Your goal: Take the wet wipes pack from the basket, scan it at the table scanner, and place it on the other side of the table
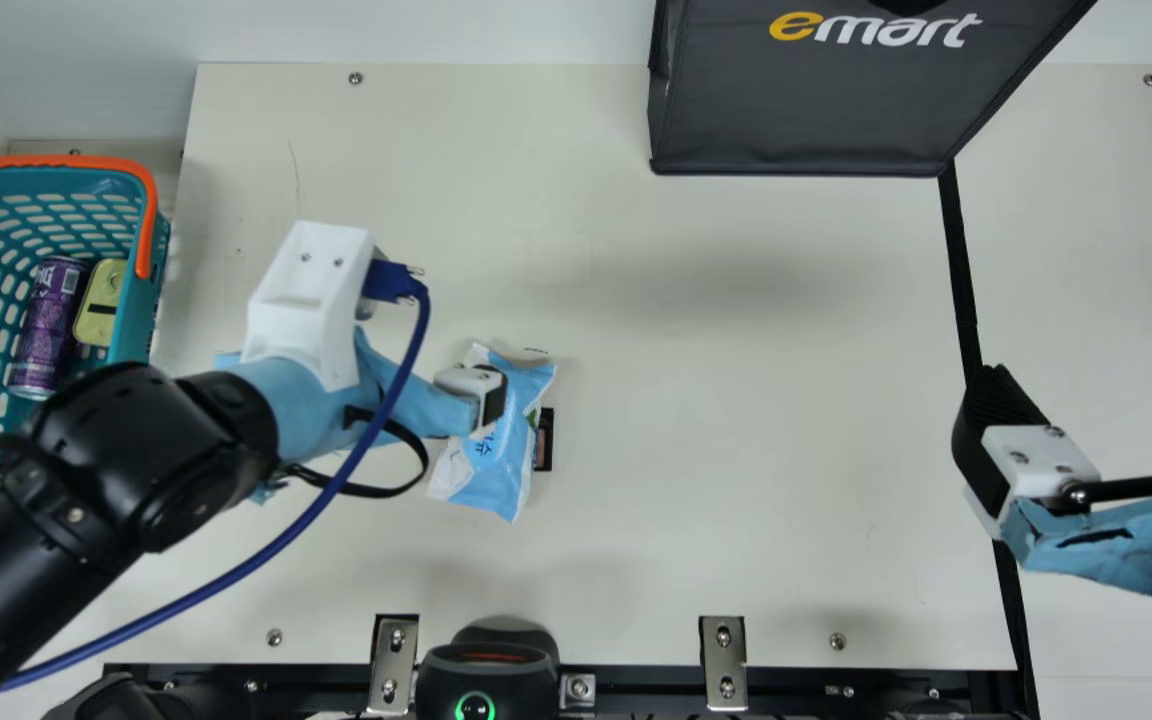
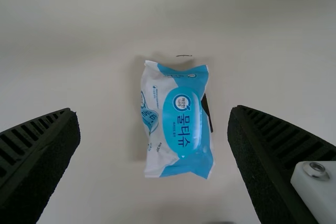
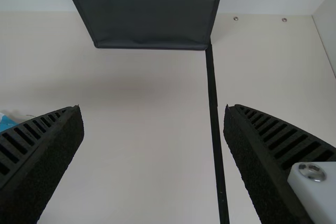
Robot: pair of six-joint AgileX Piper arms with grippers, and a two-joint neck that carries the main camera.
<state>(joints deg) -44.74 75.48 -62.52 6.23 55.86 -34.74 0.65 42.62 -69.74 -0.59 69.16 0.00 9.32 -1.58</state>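
Right here at the left gripper (image 1: 481, 395), spread wide, poised over the eleven-o'clock end of the wet wipes pack (image 1: 506, 450), lying on the bench (image 1: 736, 400)! Out from the pack: at six o'clock, the table scanner (image 1: 486, 665), ring glowing green; toward ten, the teal basket (image 1: 158, 255) with purple can (image 1: 48, 320) and yellow tin (image 1: 101, 300); between one and two, a dark bag (image 1: 796, 110); and over at three, the right gripper (image 1: 1091, 385), also wide apart!

The blue-and-white wet wipes pack (image 2: 181, 124) lies label-up on the table (image 1: 736, 450).
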